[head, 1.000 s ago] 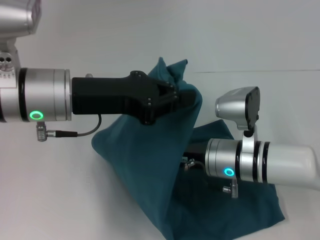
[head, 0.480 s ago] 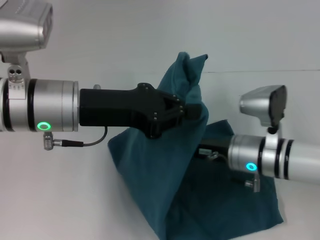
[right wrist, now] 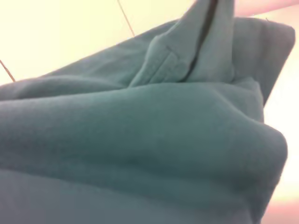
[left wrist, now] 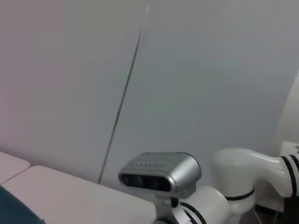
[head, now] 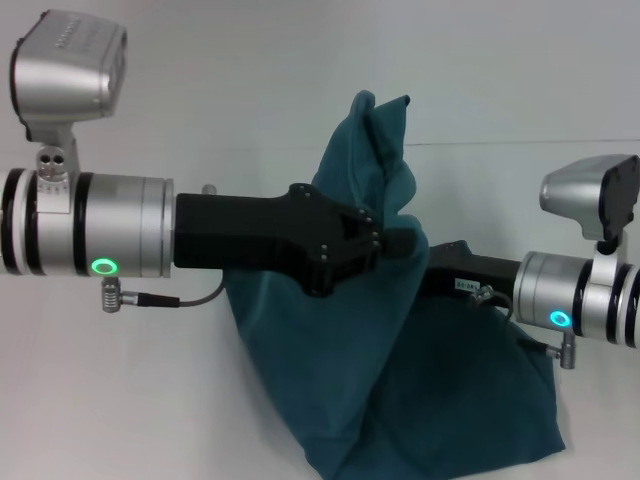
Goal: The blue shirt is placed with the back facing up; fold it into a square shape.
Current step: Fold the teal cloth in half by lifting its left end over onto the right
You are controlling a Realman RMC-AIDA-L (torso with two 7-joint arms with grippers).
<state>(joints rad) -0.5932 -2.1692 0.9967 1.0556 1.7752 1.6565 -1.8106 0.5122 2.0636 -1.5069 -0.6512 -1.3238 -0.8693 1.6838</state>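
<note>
Two robot arms meet at a blue shirt [head: 400,390] on a white table [head: 110,400]. The left gripper [head: 392,240] holds a bunch of the cloth lifted, a peak standing above it and the rest draping down. The right gripper [head: 432,272] is buried in the folds; its grip cannot be told.

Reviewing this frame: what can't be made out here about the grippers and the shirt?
- Left gripper: head view, fingertips buried in the blue shirt; grip unclear.
- Right gripper: head view, covered by fabric; its wrist view shows only cloth.
- Shirt's lower edge: cut off by the head view's bottom edge.
- Printed letters on the right gripper's label: too small to read.
</note>
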